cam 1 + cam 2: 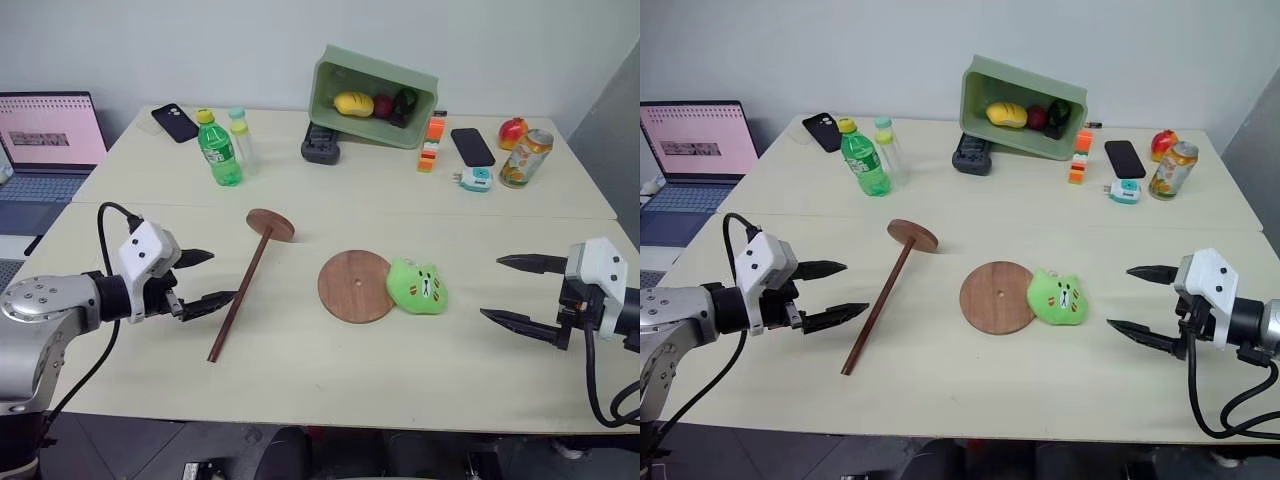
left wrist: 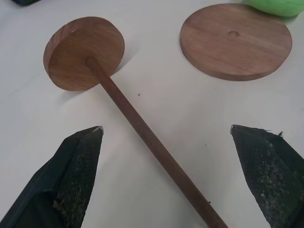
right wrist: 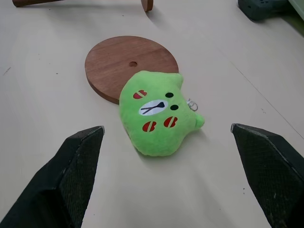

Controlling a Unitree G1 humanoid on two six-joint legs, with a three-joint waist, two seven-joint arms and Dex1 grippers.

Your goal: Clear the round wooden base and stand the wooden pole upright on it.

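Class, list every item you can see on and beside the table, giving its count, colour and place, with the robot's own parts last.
round wooden base: 1, reddish-brown, table centre, flat
green plush toy: 1, green, lying over the base's right edge
wooden pole: 1, dark brown, lying left of the base, disc end farthest from the robot
bottles: 2, one green, one clear, far left
phones: 2, black, one far left, one far right
green bin: 1, tipped, far centre, fruit inside
black device: 1, beside the bin
drink can: 1, far right
apple: 1, red, behind the can
laptop: 1, open, left of the table
left gripper: jaws open, by the pole
right gripper: jaws open, right of the toy
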